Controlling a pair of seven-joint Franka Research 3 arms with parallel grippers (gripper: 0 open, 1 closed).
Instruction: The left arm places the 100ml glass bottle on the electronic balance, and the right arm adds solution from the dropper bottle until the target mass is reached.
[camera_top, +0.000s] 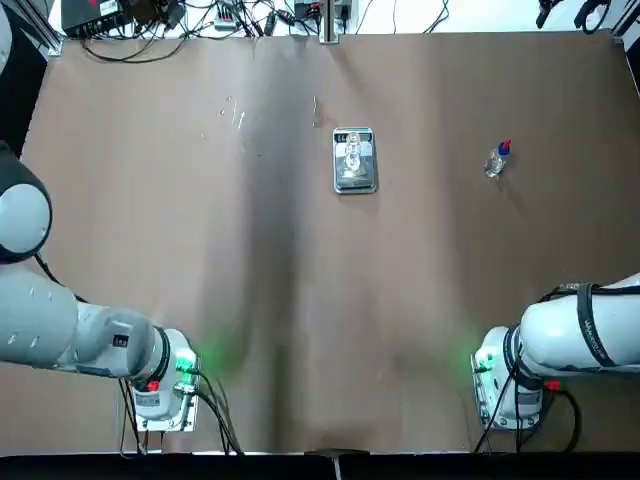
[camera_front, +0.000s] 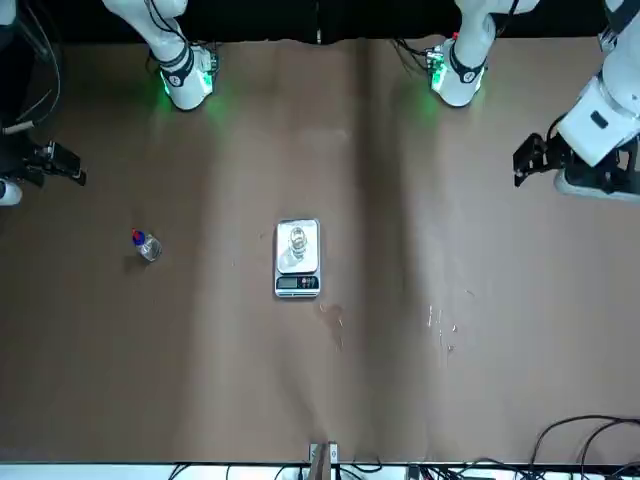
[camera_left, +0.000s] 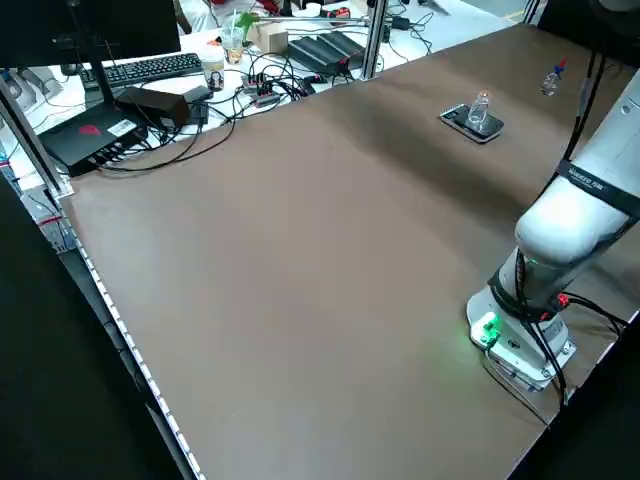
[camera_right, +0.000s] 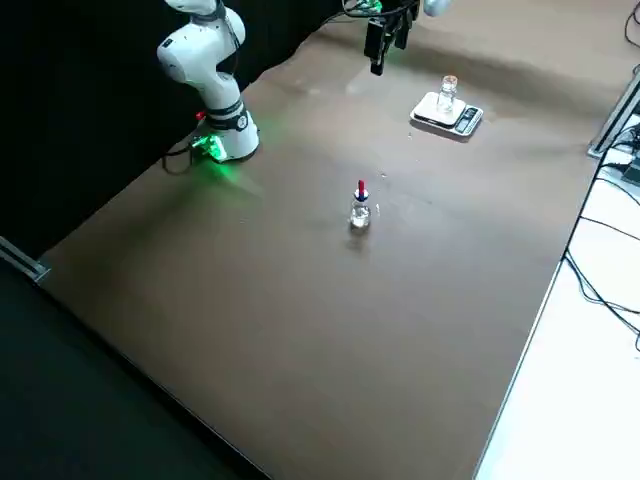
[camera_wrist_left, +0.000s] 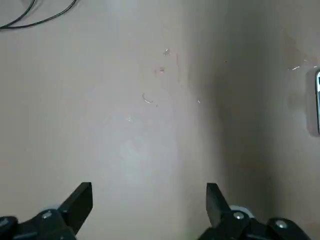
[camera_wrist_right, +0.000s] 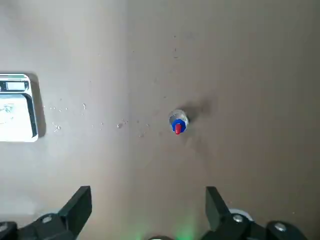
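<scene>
While the glass bottle (camera_top: 353, 153) stands on the balance (camera_top: 355, 178), both grippers hang spread and empty. Left gripper (camera_wrist_left: 149, 202) is well off from it; the dropper bottle (camera_wrist_right: 178, 123) sits ahead of the right gripper (camera_wrist_right: 148, 205).

Silver balance (camera_top: 355, 161) – blue-and-red-topped dropper bottle (camera_top: 497, 160) – brown table (camera_top: 300, 300)

Bench (camera_top: 180, 250) showing matt brown surface, smooth. Electronic balance (camera_top: 355, 160) showing shiny metal pan, silver-grey casing. 100ml glass bottle (camera_left: 479, 106) appearing clear, glossy glass. Dropper bottle (camera_right: 360, 208) showing see-through body, blue collar, red top. Left hand (camera_wrist_left: 149, 210) and right hand (camera_wrist_right: 148, 212) showing matt black fingers. Arm shells (camera_top: 580, 335) appearing glossy white.
</scene>
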